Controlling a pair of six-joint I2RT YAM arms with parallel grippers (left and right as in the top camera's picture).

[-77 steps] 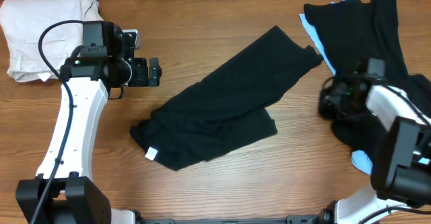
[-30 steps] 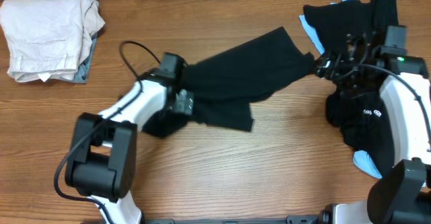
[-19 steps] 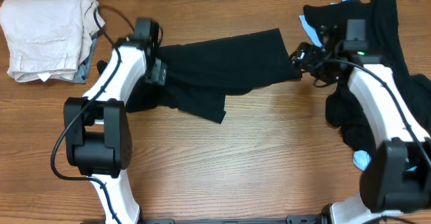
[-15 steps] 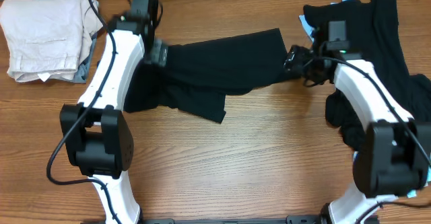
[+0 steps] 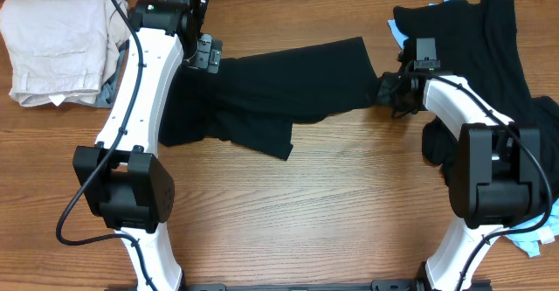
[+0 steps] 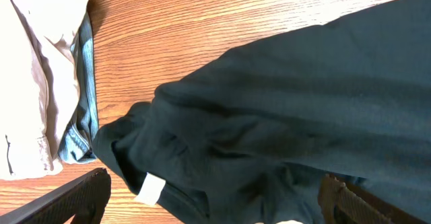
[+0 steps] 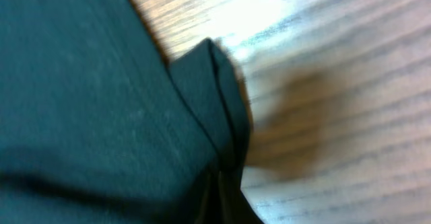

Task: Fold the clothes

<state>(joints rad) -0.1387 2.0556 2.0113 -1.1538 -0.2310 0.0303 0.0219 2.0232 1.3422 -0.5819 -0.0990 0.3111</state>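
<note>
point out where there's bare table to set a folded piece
Biggest bare patch: the front of the table, between the black garment and the near edge. A thin wood strip runs behind the garment. Crowded: white folded pile far left, dark clothes heap far right.

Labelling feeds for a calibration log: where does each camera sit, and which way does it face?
Overhead: fixed above the table, looking straight down; both arms, left gripper and right gripper at opposite ends of the black garment.
Left wrist: on the left arm, looking down past its two spread fingers at the garment and folded beige clothes.
Right wrist: on the right arm, close above the garment's corner, which runs into its jaws at the bottom.
Shared: all three show the garment; overhead and left wrist share the beige clothes.
</note>
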